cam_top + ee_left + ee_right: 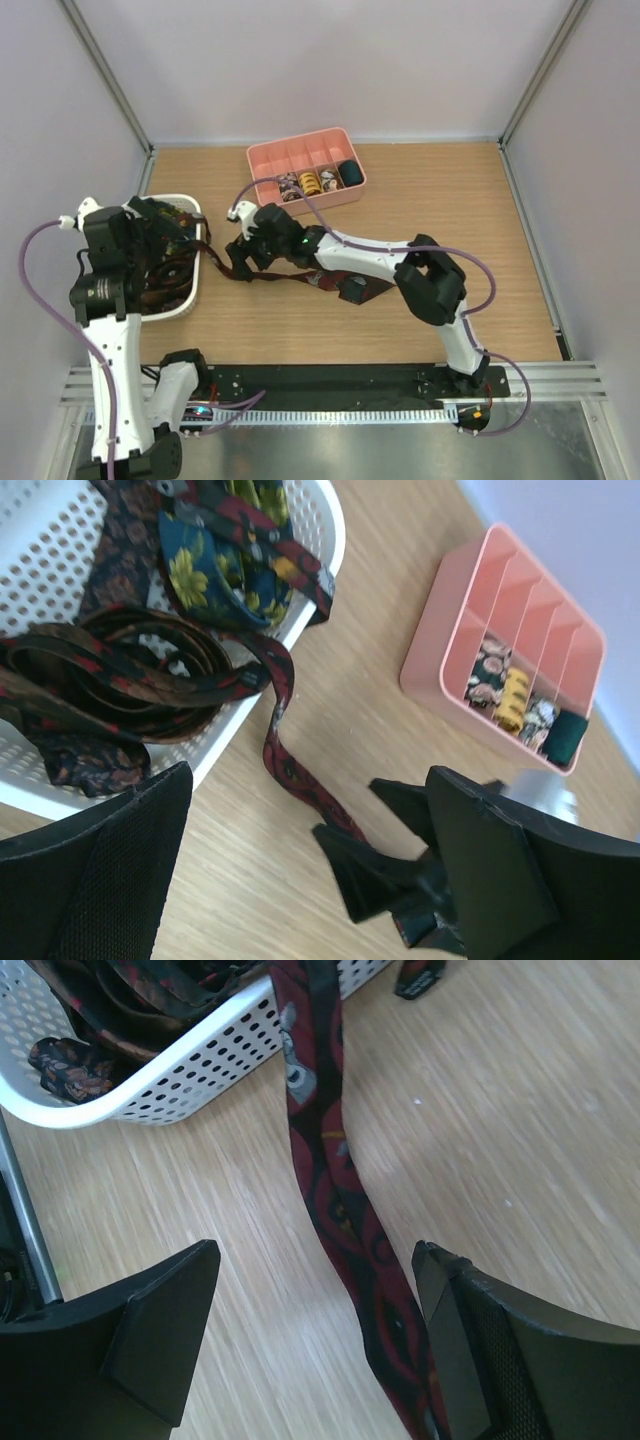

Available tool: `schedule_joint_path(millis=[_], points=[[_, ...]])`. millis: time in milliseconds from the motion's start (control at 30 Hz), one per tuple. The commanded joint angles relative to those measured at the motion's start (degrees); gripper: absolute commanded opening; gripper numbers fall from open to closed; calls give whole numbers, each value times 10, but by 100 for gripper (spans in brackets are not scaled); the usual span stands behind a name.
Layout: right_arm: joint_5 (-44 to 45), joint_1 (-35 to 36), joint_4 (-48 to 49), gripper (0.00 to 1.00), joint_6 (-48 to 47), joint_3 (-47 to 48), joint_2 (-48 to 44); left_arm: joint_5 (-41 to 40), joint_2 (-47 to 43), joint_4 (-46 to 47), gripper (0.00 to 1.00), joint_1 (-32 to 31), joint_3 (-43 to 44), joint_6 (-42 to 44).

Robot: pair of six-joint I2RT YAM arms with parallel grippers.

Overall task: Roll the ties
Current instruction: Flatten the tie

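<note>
white basket [332, 532] — loose ties [120, 670] | pink tray [440, 630] — four coils [513, 695]

The wooden table [450, 200] bears a white basket [190, 1035], pink tray [440, 650] and trailing tie [345, 1210].

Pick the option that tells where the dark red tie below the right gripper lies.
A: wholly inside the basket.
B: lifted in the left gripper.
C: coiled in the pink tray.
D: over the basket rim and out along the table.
D: the dark red tie hangs over the rim of the white basket and runs flat along the table under the open right gripper.
</note>
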Motion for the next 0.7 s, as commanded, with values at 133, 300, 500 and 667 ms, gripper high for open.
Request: schedule_joint_path(millis=[133, 300, 500, 667], points=[[-20, 21, -81, 89, -23, 184, 122, -92, -41, -37, 100, 3, 46, -26], [-17, 24, -120, 91, -18, 280, 182, -80, -27, -39, 100, 3, 66, -22], [-11, 27, -150, 92, 1, 373, 260, -64, -19, -27, 100, 3, 71, -18], [48, 37, -123, 65, 17, 380, 291, -56, -14, -23, 100, 0, 76, -9]])
